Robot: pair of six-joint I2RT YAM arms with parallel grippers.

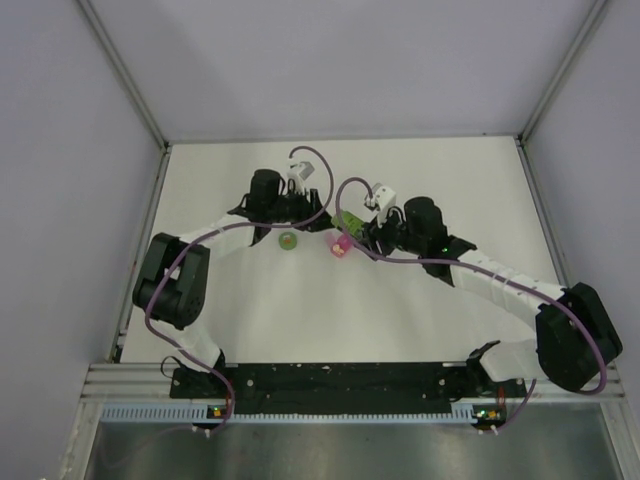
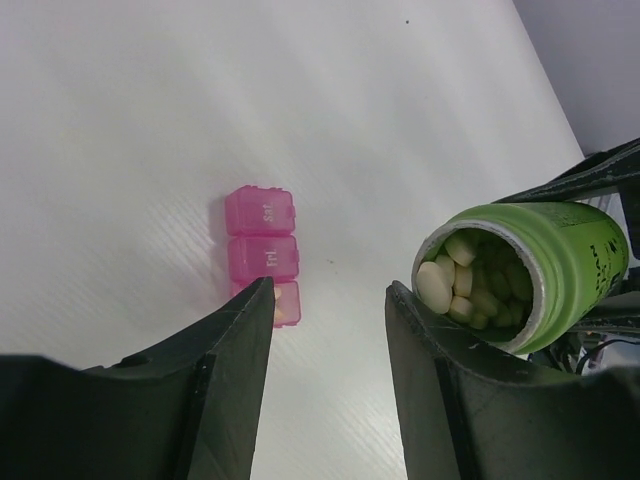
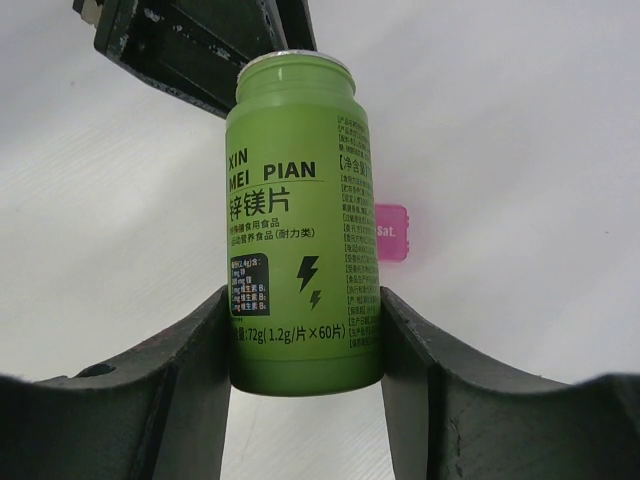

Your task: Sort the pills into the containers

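Two fingers of the left gripper [image 2: 330,290] stood apart with nothing between them. Just beyond their tips the pink pill box [image 2: 262,245] lay on the table [image 2: 150,120], its row running away from that gripper. Beside it, not over it, the right gripper [image 3: 303,297] clasped the open green bottle [image 3: 295,180], pills [image 2: 450,280] at its mouth.

Pink pill box [image 2: 262,245] flat; pills [image 2: 440,285] in green bottle [image 2: 570,260]
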